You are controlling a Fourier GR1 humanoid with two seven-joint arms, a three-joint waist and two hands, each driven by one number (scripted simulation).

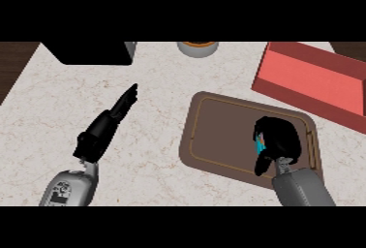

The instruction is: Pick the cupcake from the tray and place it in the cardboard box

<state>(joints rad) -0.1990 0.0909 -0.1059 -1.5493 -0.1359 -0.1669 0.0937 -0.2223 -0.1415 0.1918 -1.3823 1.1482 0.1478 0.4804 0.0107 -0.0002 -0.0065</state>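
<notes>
The cupcake point(259, 145) shows only as a small sliver of blue under the curled black fingers of the right hand point(275, 140), which wraps round it and hides most of it. It sits over the right part of the brown tray point(218, 131) — whether it rests on the tray's surface or is lifted off it cannot be told. The right grey forearm comes in from the lower edge, crossing the tray's near right corner.

The tray lies on the pale speckled tabletop point(157, 160), tilted a little in the view. Just beyond its far right corner stands the cardboard box point(314, 77), reddish, with its open inside facing up.

The left hand point(114, 116) is well apart at the left over bare tabletop, fingers straight and pressed together, holding nothing.

At the far edge a round tan-topped container point(197, 48) sits near a black object point(89, 52) at the upper left.
</notes>
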